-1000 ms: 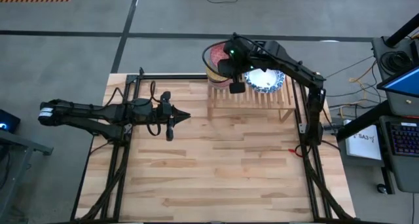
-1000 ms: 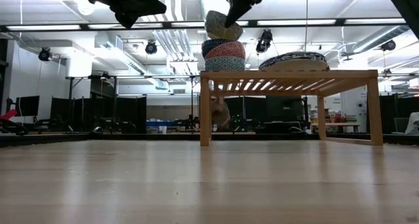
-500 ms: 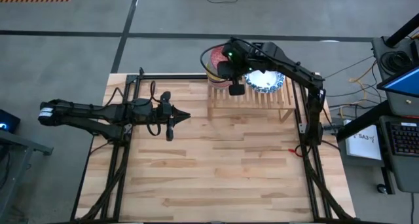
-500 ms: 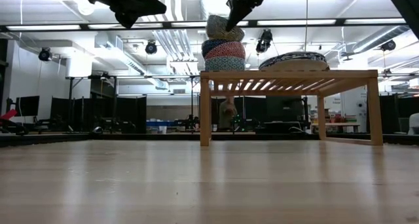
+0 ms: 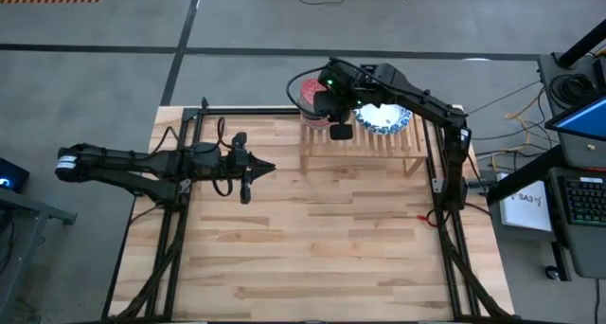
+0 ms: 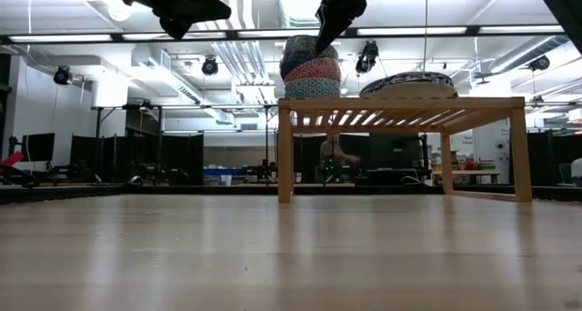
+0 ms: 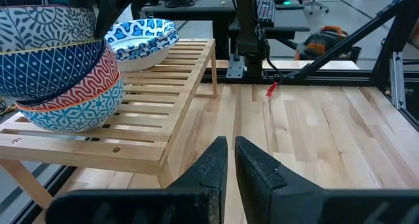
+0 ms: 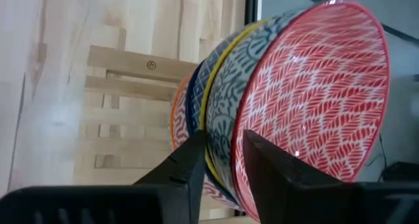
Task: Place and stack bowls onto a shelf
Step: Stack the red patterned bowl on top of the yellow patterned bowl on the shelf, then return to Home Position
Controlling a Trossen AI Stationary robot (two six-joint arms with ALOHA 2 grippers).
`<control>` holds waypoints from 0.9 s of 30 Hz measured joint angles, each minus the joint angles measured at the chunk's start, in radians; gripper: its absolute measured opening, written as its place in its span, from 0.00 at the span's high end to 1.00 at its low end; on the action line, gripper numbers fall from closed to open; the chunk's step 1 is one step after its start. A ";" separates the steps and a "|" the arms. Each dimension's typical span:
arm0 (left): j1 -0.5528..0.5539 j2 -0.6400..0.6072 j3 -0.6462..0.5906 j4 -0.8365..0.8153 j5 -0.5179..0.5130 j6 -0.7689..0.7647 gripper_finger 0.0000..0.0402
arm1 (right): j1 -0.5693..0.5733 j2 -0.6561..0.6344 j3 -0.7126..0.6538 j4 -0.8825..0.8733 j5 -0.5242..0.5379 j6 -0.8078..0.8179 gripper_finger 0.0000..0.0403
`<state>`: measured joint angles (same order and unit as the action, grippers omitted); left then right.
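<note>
The stack of small round patterned bowls [image 5: 311,95] sits nested at the left end of the low light-wood slatted shelf [image 5: 365,146], which stands at the far edge of the pale wooden counter [image 5: 312,239]. In the right wrist view the top bowl, red with a leaf pattern inside [image 8: 314,93], rests in the stack over a grey-blue bowl with a yellow rim [image 8: 229,73], then a dark blue one and an orange-rimmed one. The right hand [image 8: 222,160] straddles the red bowl's rim, 1 finger inside and 1 outside. In the low view this hand [image 6: 326,31] comes down onto the stack from above, its arm bent over the shelf. Just beside the stack on the shelf lie the larger blue-and-white bowls with white insides [image 5: 383,117]. The left hand [image 5: 254,170] hovers well apart over the counter's left half, its arm stretched level, fingers nearly together with a thin gap [image 7: 230,168].
</note>
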<state>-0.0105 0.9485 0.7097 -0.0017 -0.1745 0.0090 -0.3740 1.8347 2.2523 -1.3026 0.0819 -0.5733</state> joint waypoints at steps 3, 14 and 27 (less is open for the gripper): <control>0.000 0.000 0.000 -0.001 0.000 0.000 0.97 | 0.000 -0.002 0.002 0.001 0.000 0.013 0.74; 0.000 -0.001 -0.004 -0.025 0.000 -0.022 0.97 | 0.000 -0.069 0.004 -0.038 0.014 0.111 0.66; -0.009 -0.218 -0.150 -0.049 0.028 0.015 0.97 | 0.046 -0.434 -0.529 0.278 -0.273 0.220 0.69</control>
<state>-0.0196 0.7309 0.5602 -0.0511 -0.1461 0.0236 -0.3276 1.4005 1.7228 -1.0246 -0.1911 -0.3531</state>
